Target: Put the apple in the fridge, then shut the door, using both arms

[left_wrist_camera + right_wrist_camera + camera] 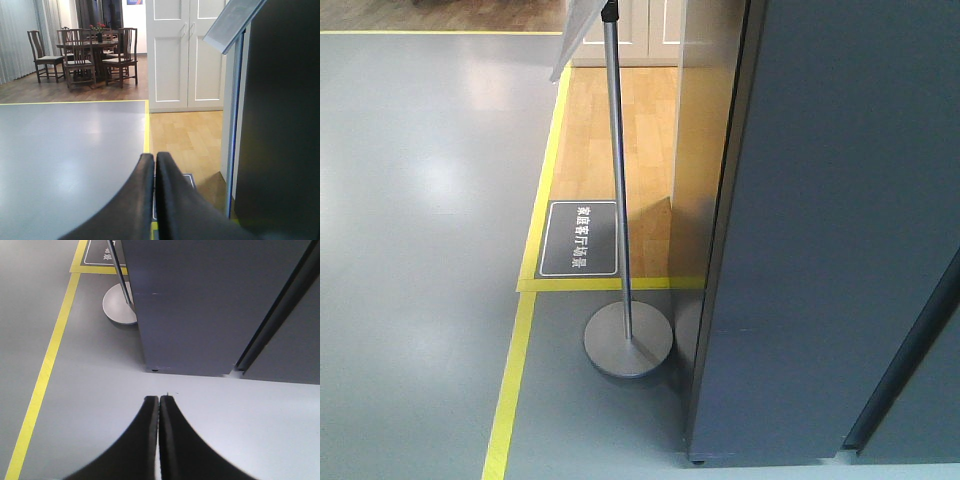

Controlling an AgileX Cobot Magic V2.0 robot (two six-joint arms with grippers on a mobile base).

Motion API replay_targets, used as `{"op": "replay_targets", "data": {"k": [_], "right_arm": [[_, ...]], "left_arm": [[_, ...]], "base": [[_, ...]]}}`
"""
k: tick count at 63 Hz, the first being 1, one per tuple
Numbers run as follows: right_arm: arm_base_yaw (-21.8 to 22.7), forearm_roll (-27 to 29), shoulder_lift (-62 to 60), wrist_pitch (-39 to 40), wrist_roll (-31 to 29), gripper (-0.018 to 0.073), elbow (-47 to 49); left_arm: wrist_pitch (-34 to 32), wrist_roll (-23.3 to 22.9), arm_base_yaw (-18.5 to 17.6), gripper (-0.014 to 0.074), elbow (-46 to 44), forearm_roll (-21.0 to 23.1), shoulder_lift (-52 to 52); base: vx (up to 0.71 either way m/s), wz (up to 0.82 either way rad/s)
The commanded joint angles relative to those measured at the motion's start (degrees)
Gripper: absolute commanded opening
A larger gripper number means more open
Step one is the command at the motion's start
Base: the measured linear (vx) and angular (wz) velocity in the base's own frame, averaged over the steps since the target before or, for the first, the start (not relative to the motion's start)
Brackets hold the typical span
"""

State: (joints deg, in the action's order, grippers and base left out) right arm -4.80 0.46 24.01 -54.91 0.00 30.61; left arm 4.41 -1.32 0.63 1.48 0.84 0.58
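The fridge [830, 230] is filling the right half of the front-facing view, showing only its dark grey outer face, with a dark vertical seam running down at the far right. Its lower corner is sitting on the grey floor [420, 200]. The apple is not showing in any view. Whether the door is the panel left or right of that seam cannot be told.

The right gripper [159, 401] is pointing down toward the pale floor just in front of the fridge's base [200, 305], its two black fingers [145, 440] pressed together with nothing between them. It is hanging apart from the fridge, not touching it.

The left gripper [155, 156] is aiming across the room, its curved black fingers [175, 200] likewise pressed tight and empty. The fridge's dark side [280, 125] is standing to its right.

Just beside the fridge's left edge, a sign stand [618, 180] is rising upright from a round grey base [628, 342], which is resting on the grey floor. Yellow floor tape [515, 380] is bordering a wooden floor patch [620, 130], where a dark floor label [579, 238] with white characters is lying.

Farther off, in the left wrist view, white cabinet doors [185, 55] are standing behind the wood floor, and a dark dining table [90, 45] with wooden chairs [42, 55] is sitting well apart at the back.
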Motion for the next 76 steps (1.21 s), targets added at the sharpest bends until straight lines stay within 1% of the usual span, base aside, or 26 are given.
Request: {"op": "replay_targets", "data": {"k": [1, 14, 34, 47, 76], "right_arm": [[-0.01, 0.04, 0.40, 3.05, 0.00, -0.0004, 1.54], [-0.01, 0.04, 0.40, 3.05, 0.00, -0.0004, 1.54], [-0.01, 0.04, 0.40, 3.05, 0.00, -0.0004, 1.54], [-0.01, 0.04, 0.40, 3.05, 0.00, -0.0004, 1.54], [-0.01, 0.07, 0.40, 3.12, 0.00, -0.0004, 1.54]], "left_arm": [[-4.41, -1.92, 0.05, -0.0006, 1.63, -1.16, 1.15], [-4.72, 1.32, 0.05, -0.0006, 1.63, -0.84, 1.15], [-6.60, 0.55, 0.18, -0.0006, 1.63, -0.84, 1.15], [-6.60, 0.55, 2.93, -0.0006, 1.58, -0.84, 1.08], [-6.15, 0.55, 2.88, -0.0006, 1.25, -0.84, 0.98]], "base": [[0.00, 0.00], [0.00, 0.00], [0.00, 0.00], [0.00, 0.00], [0.00, 0.00]]}}
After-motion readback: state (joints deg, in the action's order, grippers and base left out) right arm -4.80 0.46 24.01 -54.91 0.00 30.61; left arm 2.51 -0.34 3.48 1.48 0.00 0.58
